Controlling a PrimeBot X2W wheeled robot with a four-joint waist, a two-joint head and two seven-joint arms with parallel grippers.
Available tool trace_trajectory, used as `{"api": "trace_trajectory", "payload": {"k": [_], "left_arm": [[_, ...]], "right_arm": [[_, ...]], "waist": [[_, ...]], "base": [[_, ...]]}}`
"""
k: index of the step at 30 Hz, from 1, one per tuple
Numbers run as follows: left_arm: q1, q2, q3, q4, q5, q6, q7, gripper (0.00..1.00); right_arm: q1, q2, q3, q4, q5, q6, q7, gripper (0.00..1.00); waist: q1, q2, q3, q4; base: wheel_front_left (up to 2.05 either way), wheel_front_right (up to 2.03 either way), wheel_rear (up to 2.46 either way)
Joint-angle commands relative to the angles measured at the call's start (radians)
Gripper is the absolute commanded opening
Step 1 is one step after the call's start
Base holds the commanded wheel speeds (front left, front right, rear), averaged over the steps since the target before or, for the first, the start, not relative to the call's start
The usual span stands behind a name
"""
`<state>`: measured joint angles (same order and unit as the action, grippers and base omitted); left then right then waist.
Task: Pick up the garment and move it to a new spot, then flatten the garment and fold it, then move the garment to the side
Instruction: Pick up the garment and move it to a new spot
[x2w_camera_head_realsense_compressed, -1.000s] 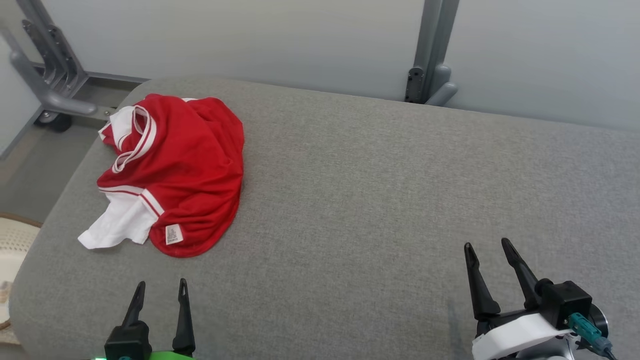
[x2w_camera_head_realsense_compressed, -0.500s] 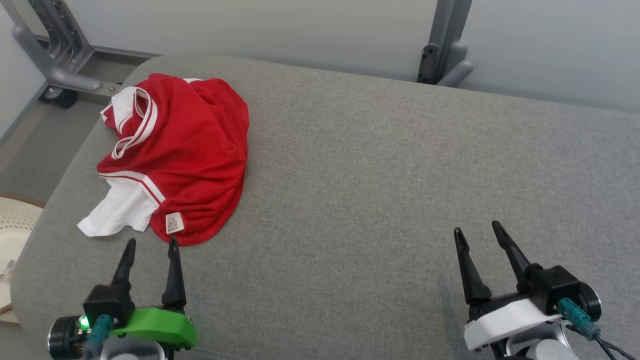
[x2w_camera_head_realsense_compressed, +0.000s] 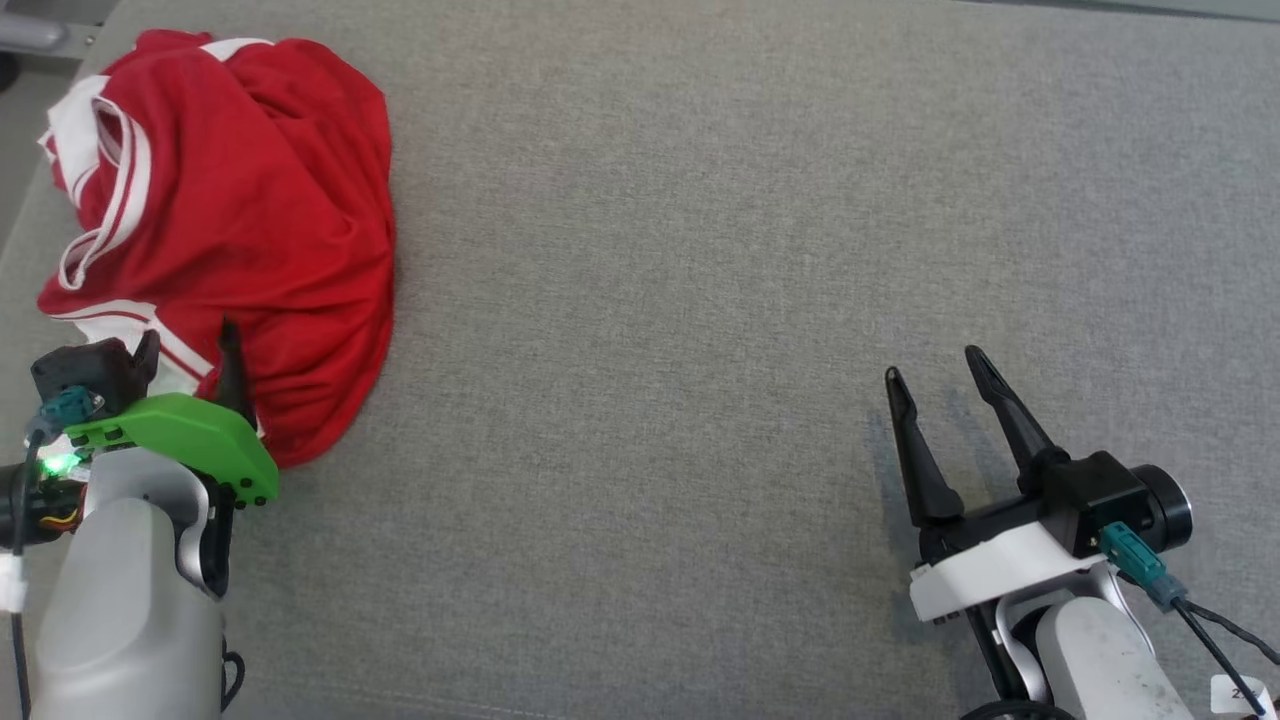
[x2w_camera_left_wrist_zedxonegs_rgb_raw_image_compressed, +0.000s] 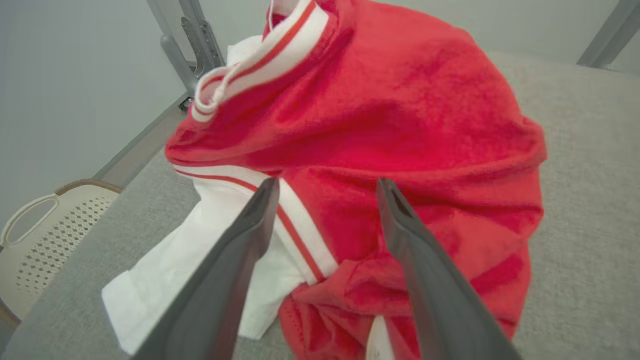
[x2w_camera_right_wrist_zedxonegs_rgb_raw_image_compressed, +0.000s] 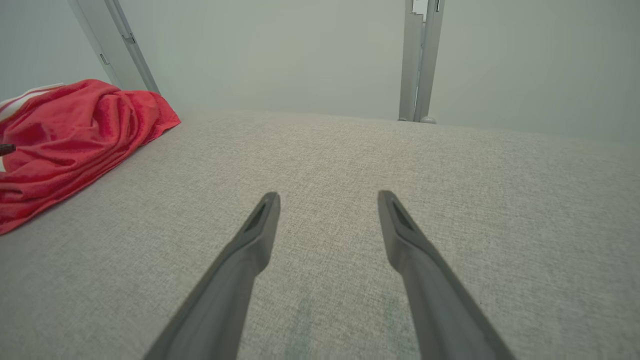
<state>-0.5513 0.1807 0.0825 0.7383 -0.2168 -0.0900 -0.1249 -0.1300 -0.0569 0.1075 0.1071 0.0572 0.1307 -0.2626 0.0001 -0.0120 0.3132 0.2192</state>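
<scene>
Soft, light and floppy, the crumpled red shirt (x2w_camera_head_realsense_compressed: 260, 200) looks best pinched at a raised fold near its hem, where the left gripper (x2w_camera_head_realsense_compressed: 190, 345) hovers wide open and empty.

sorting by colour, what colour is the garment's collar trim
The collar trim is white with a red stripe, clearest in the left wrist view.

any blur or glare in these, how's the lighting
Head view: soft even light, no glare, grey cushion weave sharp, faint shadow by the right gripper. Left wrist view: garment soft and smeared up close, left gripper blurred toward the bottom edge. Right wrist view: wide-angle stretch, cushion sharp.
</scene>
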Motion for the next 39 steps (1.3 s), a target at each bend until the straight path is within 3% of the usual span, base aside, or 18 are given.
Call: {"api": "trace_trajectory", "payload": {"k": [1, 7, 8, 9, 10, 11, 17, 23, 31, 39], "left_arm": [[-0.043, 0.028, -0.009, 0.065, 0.005, -0.007, 0.032, 1.0], [-0.098, 0.052, -0.022, 0.205, -0.006, -0.021, 0.031, 1.0], [-0.104, 0.055, -0.024, 0.229, -0.008, -0.022, 0.029, 0.91], [-0.108, 0.056, -0.028, 0.251, -0.008, -0.023, 0.026, 0.39], [-0.111, 0.056, -0.033, 0.271, -0.008, -0.024, 0.021, 0.05], [-0.112, 0.054, -0.038, 0.286, -0.01, -0.027, 0.015, 0.0], [-0.132, 0.045, -0.073, 0.302, -0.001, -0.034, -0.076, 0.0], [-0.133, 0.026, -0.09, 0.222, 0.0, -0.035, -0.125, 0.0], [-0.087, -0.008, -0.145, 0.004, 0.017, -0.037, -0.122, 0.0], [-0.017, -0.059, -0.225, -0.343, -0.011, -0.04, -0.002, 0.0]], "right_arm": [[-0.015, -0.003, 0.005, 0.002, -0.004, 0.0, -0.003, 1.0], [-0.02, 0.0, 0.006, 0.01, 0.006, 0.0, -0.003, 1.0], [-0.019, 0.0, 0.005, 0.011, 0.009, 0.0, -0.003, 1.0], [-0.017, 0.001, 0.005, 0.013, 0.01, 0.0, -0.003, 1.0], [-0.015, 0.002, 0.007, 0.015, 0.012, 0.0, -0.003, 1.0], [-0.012, 0.002, 0.006, 0.015, 0.014, 0.0, -0.003, 1.0], [0.022, 0.005, -0.007, 0.025, 0.025, 0.0, -0.003, 1.0], [0.065, 0.005, 0.001, 0.04, 0.05, 0.0, -0.003, 1.0], [0.1, 0.005, 0.024, 0.047, 0.087, 0.0, -0.003, 1.0], [0.13, 0.005, 0.029, 0.045, 0.109, 0.0, -0.003, 1.0]], "waist": [[-0.0001, 0.012, 0.069, -0.065], [-0.0001, 0.012, 0.064, -0.088], [-0.0001, 0.012, 0.06, -0.09], [-0.0001, 0.012, 0.056, -0.093], [-0.0001, 0.012, 0.051, -0.095], [-0.0001, 0.012, 0.045, -0.097], [-0.0001, 0.012, -0.011, -0.08], [-0.0001, 0.012, -0.088, -0.046], [-0.0001, 0.012, -0.172, -0.034], [-0.0001, 0.012, -0.216, -0.083]], "base": [[0.0, 0.0, 0.0], [0.0, 0.0, 0.0], [0.0, 0.0, 0.0], [0.0, 0.0, 0.0], [0.0, 0.0, 0.0], [0.0, 0.0, 0.0], [0.0, 0.0, 0.0], [0.0, 0.0, 0.0], [0.0, 0.0, 0.0], [0.0, 0.0, 0.0]]}}
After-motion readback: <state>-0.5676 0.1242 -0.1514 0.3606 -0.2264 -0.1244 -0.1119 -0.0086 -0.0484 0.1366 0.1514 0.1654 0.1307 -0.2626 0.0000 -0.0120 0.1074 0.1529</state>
